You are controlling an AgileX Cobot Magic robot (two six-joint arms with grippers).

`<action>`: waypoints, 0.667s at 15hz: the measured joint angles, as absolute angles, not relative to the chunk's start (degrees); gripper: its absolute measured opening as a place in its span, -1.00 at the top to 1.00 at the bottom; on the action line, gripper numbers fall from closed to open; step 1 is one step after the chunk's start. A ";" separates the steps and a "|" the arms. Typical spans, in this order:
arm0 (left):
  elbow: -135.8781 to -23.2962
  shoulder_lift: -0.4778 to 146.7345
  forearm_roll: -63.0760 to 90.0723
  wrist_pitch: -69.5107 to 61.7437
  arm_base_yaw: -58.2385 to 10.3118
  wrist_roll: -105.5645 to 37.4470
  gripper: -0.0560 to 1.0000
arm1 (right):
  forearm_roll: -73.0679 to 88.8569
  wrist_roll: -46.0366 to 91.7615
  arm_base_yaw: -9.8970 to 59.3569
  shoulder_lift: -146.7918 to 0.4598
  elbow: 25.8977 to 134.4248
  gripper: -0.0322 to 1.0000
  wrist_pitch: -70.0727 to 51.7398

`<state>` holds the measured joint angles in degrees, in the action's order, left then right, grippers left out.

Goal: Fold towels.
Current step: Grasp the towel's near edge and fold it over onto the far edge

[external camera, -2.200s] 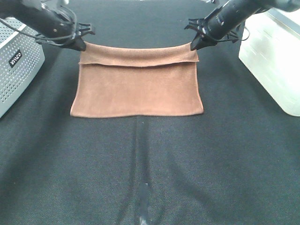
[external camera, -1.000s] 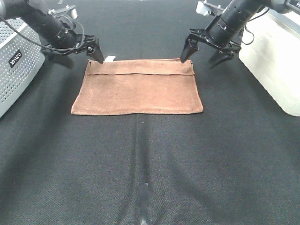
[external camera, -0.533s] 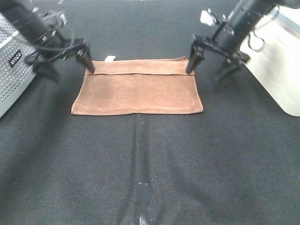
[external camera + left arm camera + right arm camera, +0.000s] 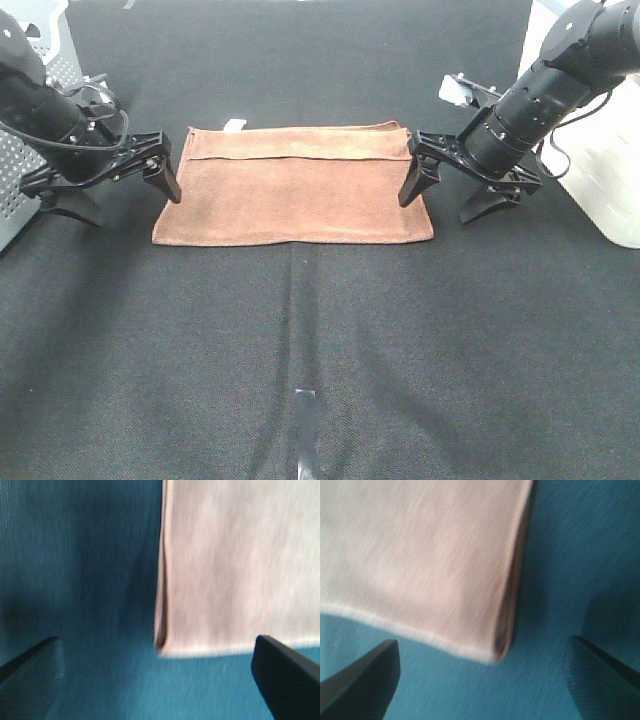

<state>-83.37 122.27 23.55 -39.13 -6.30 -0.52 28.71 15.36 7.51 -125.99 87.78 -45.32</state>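
Lining up the next fold, I judge. Both my tools are spread wide and empty: left gripper (image 4: 135, 210) straddling the left short edge of the reddish-brown rectangular terry towel (image 4: 295, 195), right gripper (image 4: 434, 212) the right edge, fingertips angled down by its near corners. It lies flat, doubled, on the black fabric tabletop (image 4: 300, 350). Next: descend, pinch both corners.

The high camera looks down over everything; each wrist camera, close above, shares one towel (image 4: 295, 195) corner with it

Bright even overhead view, blurred blue-tinted wrist views, soft shadows
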 joint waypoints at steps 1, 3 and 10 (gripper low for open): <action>-83.37 123.30 24.52 -36.90 -6.65 -0.74 -0.92 | 28.82 15.36 7.51 -126.05 87.72 -0.68 -44.23; -83.37 125.02 26.07 -34.26 -7.85 -2.12 -0.92 | 29.34 15.47 7.51 -127.60 88.06 -0.62 -42.91; -87.15 129.83 33.35 -33.46 -9.97 -6.53 -0.39 | 38.16 18.79 7.51 -132.18 90.13 0.02 -43.09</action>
